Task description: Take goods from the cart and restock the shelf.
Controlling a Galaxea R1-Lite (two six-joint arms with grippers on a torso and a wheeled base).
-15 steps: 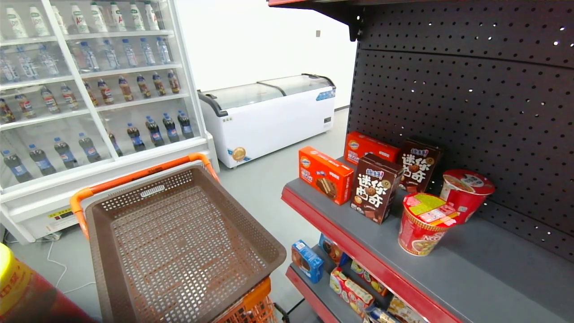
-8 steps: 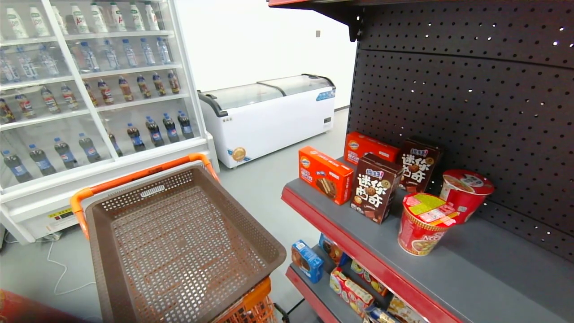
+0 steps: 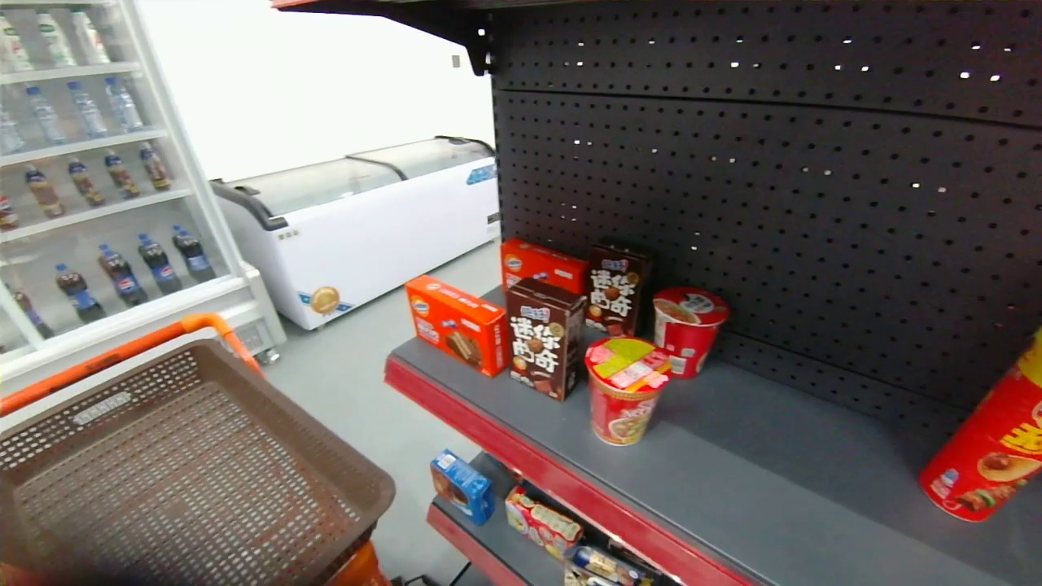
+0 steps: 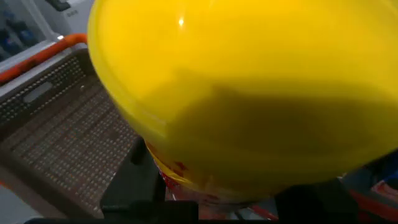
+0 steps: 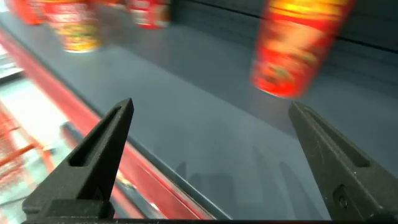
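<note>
Right, brown perforated cart basket [image 3: 179, 480] looks bare; L gripper [image 4: 224, 202] clamps yellow-lidded red tube [image 4: 249, 93], not yet shelved; R gripper [image 5: 214, 140] gapes empty over front edge of grey shelf [image 3: 733, 456].

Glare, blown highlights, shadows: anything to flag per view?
Head view: wall behind the freezer is blown out white; light pinpricks show through the pegboard. Left wrist view: small specular spot on the yellow lid of the can, broad shadow across much of it. Right wrist view: faint shadows of the right tool on the grey shelf.
</note>
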